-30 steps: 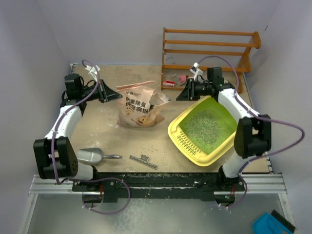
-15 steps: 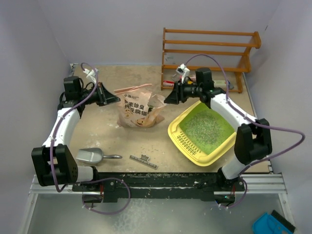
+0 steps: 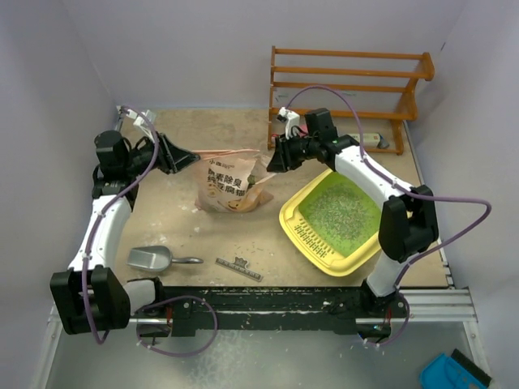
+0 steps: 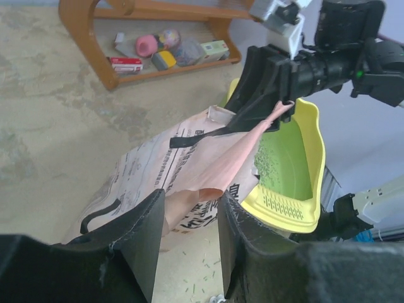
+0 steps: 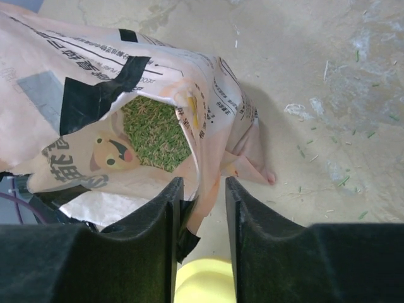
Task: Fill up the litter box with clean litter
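Gaping at its mouth, tan bag with grey-green litter inside; right of it, yellow litter box, more litter across its green floor. Left gripper parted around bag's flap; right gripper closing on bag's raised edge.

The litter box is a large yellow tray with rounded corners and a green floor. It sits flat on the table, towards the front right corner and turned diagonally, its slotted strip along the near left rim. Clean litter, small pale grey-green granules, covers much of the floor in a loose layer. More granules fill the open tan bag just left of the box.
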Controlling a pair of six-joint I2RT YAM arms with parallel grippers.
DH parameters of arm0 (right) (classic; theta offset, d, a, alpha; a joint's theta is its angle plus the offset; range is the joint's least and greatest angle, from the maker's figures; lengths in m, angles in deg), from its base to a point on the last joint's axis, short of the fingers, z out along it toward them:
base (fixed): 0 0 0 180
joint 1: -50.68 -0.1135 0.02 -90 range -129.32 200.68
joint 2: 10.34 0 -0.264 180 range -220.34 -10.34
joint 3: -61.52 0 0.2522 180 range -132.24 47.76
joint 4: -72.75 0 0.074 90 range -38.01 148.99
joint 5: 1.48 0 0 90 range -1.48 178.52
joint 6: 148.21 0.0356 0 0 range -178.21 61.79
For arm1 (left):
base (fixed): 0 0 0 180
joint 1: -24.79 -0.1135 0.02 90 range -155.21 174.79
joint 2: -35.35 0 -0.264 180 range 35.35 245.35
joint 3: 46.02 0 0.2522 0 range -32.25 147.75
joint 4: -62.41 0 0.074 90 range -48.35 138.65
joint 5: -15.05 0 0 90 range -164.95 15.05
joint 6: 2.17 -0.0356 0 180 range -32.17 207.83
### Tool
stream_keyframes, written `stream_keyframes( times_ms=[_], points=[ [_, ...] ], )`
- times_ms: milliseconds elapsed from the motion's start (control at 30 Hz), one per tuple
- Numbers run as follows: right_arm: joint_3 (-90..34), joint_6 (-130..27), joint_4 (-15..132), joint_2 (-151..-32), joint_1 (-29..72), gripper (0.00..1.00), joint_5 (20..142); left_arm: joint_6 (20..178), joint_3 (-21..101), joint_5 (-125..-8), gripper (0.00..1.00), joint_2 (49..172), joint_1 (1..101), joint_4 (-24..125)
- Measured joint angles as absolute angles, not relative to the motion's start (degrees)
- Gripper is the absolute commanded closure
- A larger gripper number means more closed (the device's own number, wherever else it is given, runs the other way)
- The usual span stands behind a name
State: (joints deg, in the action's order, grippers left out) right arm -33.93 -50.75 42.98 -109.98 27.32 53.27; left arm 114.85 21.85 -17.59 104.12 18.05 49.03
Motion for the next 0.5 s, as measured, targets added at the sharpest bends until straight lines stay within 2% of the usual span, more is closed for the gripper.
stream_keyframes(
  times_ms=[133,167,333,500],
  points=[
    [-34.32,-51.41,41.41,-111.07,26.84,0.97,55.09,117.61,19.36,-15.71,0.56,104.05,18.05,56.81],
    [-34.43,-51.38,41.04,-111.33,26.84,1.00,55.87,118.13,19.25,-15.16,0.56,104.73,18.05,57.84],
    [-34.65,-50.66,38.72,-111.66,26.65,1.00,59.85,118.94,18.62,-13.48,0.55,107.35,18.05,60.59],
    [-34.82,-49.81,36.73,-111.64,26.52,1.00,60.60,119.92,15.99,-12.76,0.49,107.09,18.14,64.35]
  ],
)
